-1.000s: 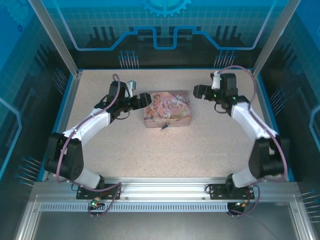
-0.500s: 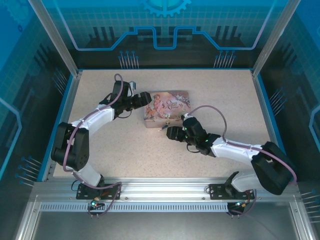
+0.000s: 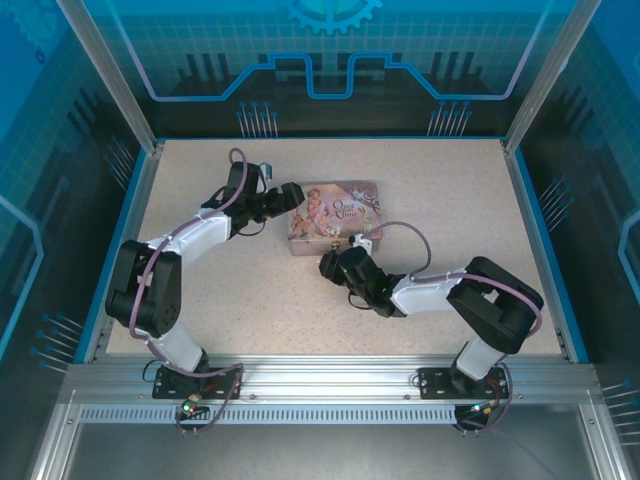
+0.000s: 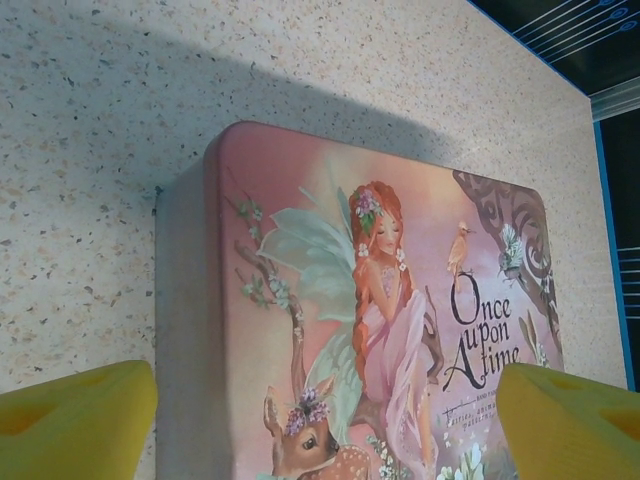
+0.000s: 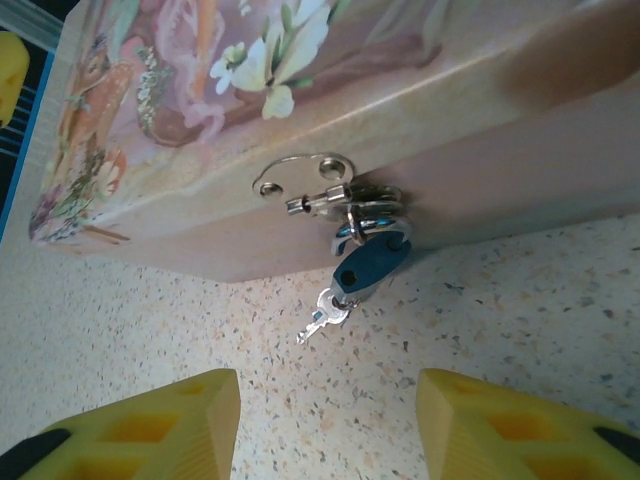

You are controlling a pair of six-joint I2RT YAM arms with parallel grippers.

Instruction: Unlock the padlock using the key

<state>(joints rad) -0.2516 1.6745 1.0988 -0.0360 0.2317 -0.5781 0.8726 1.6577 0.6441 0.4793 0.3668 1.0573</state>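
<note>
The teal padlock [image 5: 370, 265] hangs by its silver shackle from the hasp [image 5: 320, 185] on the front wall of the pink tin [image 5: 200, 120]. The small silver key [image 5: 322, 312] sits at the padlock's lower end, its toothed tip pointing away over the table. My right gripper [image 5: 325, 430] is open just in front of them, apart from both, its yellow fingers [image 5: 130, 425] about half apart and closing. In the top view it [image 3: 327, 265] sits at the tin's [image 3: 345, 215] front edge. My left gripper [image 4: 325, 430] is open over the tin's [image 4: 300, 300] left end, also seen from above [image 3: 292, 196].
The speckled table [image 3: 420, 180] has free room right of and in front of the tin. Blue rails and metal posts [image 3: 530, 100] bound the work area. The right arm's forearm [image 3: 430, 290] lies low across the table's near middle.
My right arm has swung from the back right down to the tin's front side, bringing its open gripper close to the padlock. The left arm has barely moved.
</note>
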